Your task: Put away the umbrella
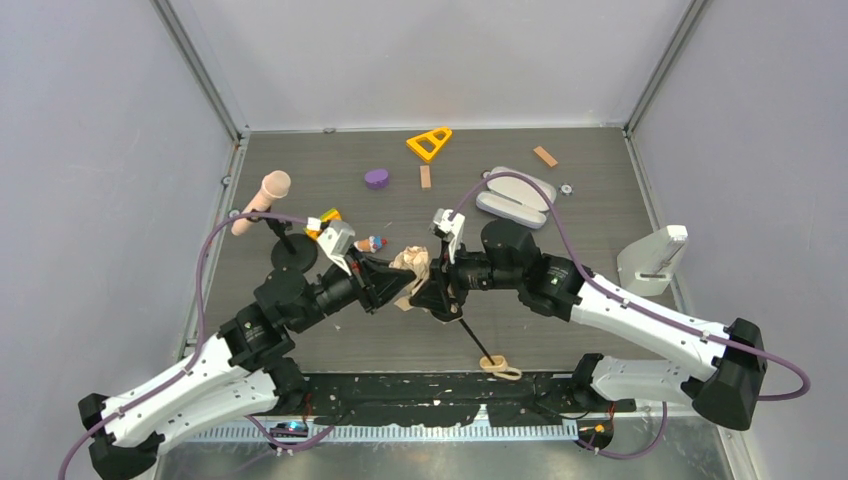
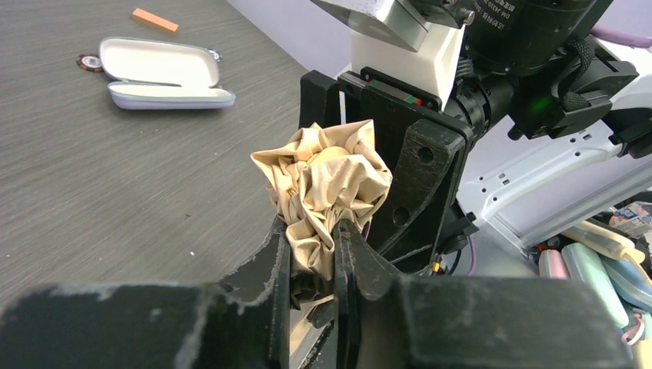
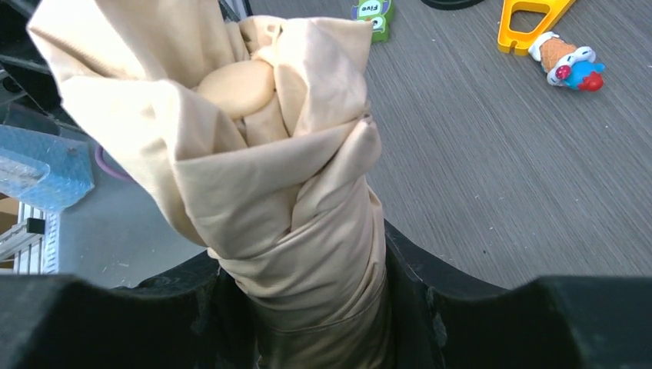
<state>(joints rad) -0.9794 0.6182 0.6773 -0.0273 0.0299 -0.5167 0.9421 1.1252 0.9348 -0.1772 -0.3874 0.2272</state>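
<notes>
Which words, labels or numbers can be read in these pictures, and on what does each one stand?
"FIVE": on the small green toy block at the top edge of the right wrist view; it is partly cut off, so this reading is not certain.
"DM-": start of the white print on the black round motor housing; the rest is too small to read.
The beige fabric umbrella shows no text.

Microphone stand (image 1: 292, 250) by the left gripper (image 1: 395, 285) — case (image 1: 516, 196), perhaps close, behind the right gripper (image 1: 437, 290).
</notes>
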